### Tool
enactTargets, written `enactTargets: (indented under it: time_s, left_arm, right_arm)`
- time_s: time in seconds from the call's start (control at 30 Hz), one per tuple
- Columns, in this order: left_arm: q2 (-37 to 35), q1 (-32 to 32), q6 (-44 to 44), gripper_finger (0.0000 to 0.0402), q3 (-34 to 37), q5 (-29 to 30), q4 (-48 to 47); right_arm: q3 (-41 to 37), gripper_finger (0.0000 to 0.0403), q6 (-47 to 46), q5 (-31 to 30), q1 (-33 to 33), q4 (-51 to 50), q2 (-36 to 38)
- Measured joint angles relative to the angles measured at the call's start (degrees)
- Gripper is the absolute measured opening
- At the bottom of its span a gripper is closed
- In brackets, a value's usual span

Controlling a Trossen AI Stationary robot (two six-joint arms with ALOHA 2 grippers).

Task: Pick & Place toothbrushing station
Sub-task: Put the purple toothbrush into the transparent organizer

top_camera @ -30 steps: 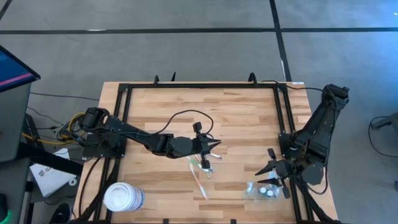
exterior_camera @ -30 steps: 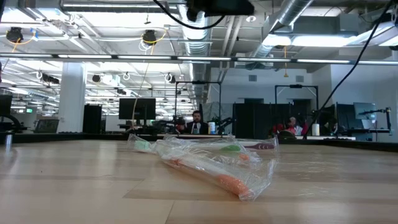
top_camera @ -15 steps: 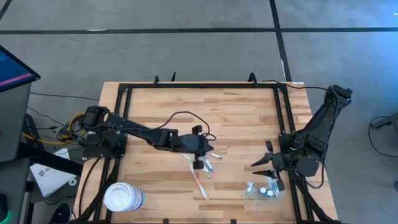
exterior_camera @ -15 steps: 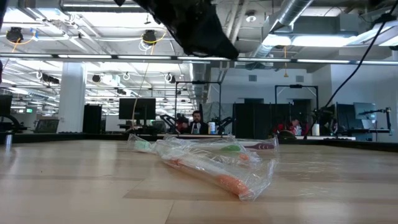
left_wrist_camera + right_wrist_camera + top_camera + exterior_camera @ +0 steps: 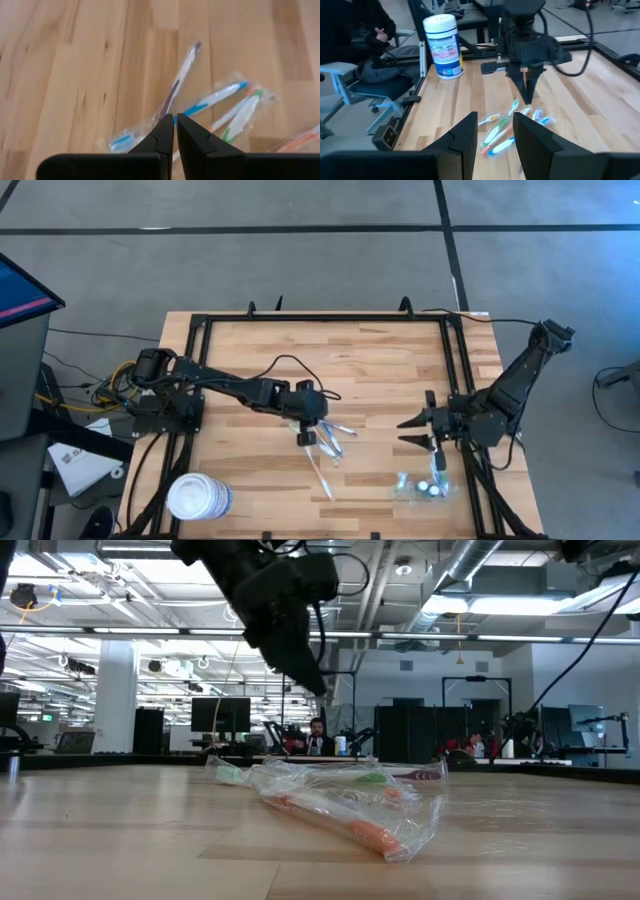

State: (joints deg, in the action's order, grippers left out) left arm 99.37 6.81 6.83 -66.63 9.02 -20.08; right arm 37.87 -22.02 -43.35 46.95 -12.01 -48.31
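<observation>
The toothbrushing station (image 5: 418, 487), a small clear plastic holder, lay near the front right corner of the table (image 5: 380, 370), hard to make out against the wood in the high view. No other view showed it. The right gripper (image 5: 406, 431) hung just behind it, apart from it, fingers spread and empty; the right wrist view confirmed the gap between the fingers (image 5: 530, 135).

The left gripper (image 5: 307, 438) hung over mid-table above the wrapped toothbrushes (image 5: 326, 454), fingers pressed together with nothing between them, as the left wrist view showed. The low view showed the toothbrushes (image 5: 340, 802) in crinkled wrapping and only part of the left arm above.

The white round tub (image 5: 198, 497) stood at the front left corner, well apart. The table's rear half lay open within the black frame (image 5: 325, 320).
</observation>
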Motion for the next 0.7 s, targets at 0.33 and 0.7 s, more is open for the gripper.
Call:
enactTargets:
  time_s: [0.33, 0.7]
  left_arm:
    - [0.00, -2.94, 7.13, 0.0016, 6.23, 0.02, -0.76]
    - [0.00, -5.23, 10.27, 0.0078, 8.87, 0.24, -0.48]
  right_arm:
    - [0.00, 0.0116, 0.15, 0.02, -2.25, -0.09, 0.37]
    - [0.00, 0.0116, 0.13, 0.04, -2.25, -1.00, 0.35]
